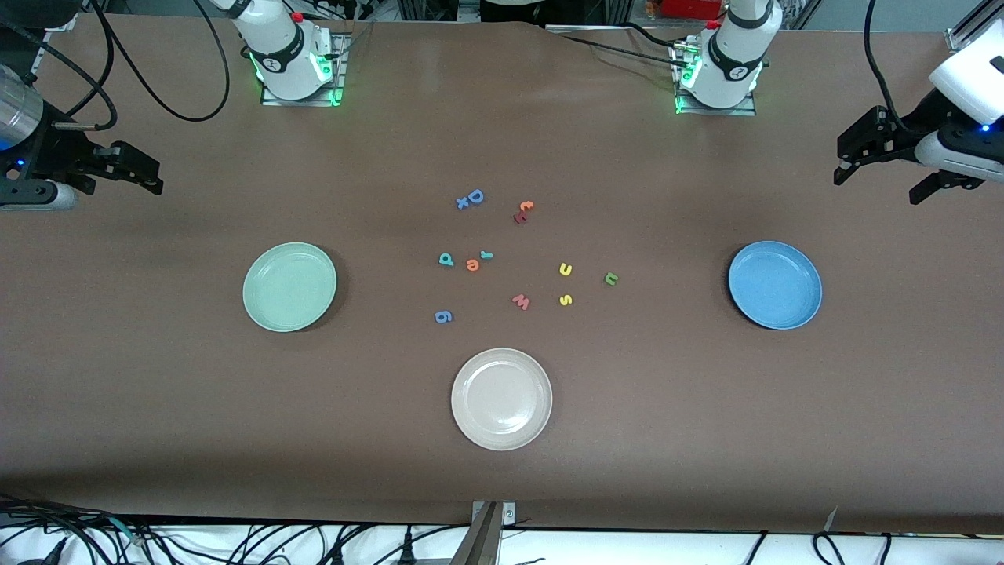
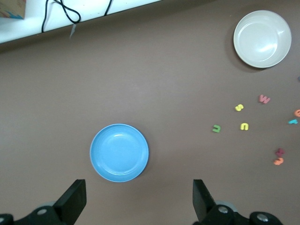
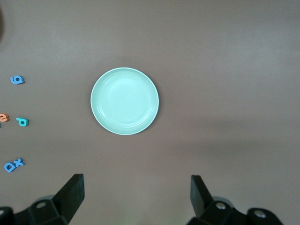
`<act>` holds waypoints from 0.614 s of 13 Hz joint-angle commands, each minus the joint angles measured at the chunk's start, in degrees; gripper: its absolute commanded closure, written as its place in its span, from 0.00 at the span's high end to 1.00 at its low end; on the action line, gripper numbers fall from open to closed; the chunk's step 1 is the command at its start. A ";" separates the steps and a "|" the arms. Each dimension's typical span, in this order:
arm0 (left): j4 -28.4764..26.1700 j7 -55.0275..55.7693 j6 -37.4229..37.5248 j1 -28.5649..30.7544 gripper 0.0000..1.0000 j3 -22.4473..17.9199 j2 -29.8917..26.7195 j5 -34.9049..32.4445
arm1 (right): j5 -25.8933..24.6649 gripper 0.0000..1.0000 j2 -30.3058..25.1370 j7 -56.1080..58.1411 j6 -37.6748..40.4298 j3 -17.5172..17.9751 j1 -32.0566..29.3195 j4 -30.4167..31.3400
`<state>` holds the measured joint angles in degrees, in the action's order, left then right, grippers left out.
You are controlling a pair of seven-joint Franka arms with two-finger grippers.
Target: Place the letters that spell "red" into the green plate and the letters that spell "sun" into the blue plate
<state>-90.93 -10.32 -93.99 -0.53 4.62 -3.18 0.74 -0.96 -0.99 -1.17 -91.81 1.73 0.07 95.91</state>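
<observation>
On the brown worktop (image 1: 502,133) the small foam letters lie in a loose cluster at the middle, well apart from both sets of fingers. The teal d (image 1: 446,260), orange e (image 1: 472,265) and teal r (image 1: 487,255) sit in a short row toward the right arm's end of the cluster; the two yellow letters, u (image 1: 565,269) and s (image 1: 565,300), and the dark green n (image 1: 611,278) lie toward the left arm's end. The green plate (image 1: 289,286) lies bare near the right arm's end, the blue plate (image 1: 775,284) bare near the left arm's end.

The right gripper (image 1: 145,174) hangs over the worktop edge at its own end, fingers (image 3: 70,194) spread wide and holding nothing. The left gripper (image 1: 878,174) hangs likewise at its end, fingers (image 2: 72,199) released and empty.
</observation>
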 commanded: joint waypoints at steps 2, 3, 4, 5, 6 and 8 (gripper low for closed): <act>1.19 0.04 1.62 -2.98 1.00 -2.16 -0.07 -2.23 | 0.17 1.00 0.37 0.82 0.05 0.03 -0.25 -0.81; 1.37 -0.05 1.62 -2.98 1.00 -2.07 -0.07 -2.32 | 0.17 1.00 0.28 0.82 0.05 0.03 -0.25 -0.81; 1.72 -0.05 1.71 -2.98 1.00 -2.15 0.02 -2.32 | 0.17 1.00 0.37 0.82 0.05 0.03 -0.25 -0.81; 2.42 -0.05 1.71 -2.98 1.00 -2.16 0.10 -2.32 | 0.17 1.00 0.37 0.82 0.05 0.03 -0.25 -0.81; 2.51 0.04 1.71 -2.98 1.00 -2.16 0.10 -2.32 | 0.17 1.00 0.37 0.82 0.05 0.03 -0.25 -0.81; 2.69 0.13 2.76 -2.89 1.00 -2.33 0.10 -2.32 | 0.17 1.00 0.37 0.82 0.13 0.03 -0.25 -0.81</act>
<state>-89.69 -10.32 -93.07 -2.42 3.12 -3.29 -0.07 -0.96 -0.99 -1.17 -91.81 1.73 0.07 95.91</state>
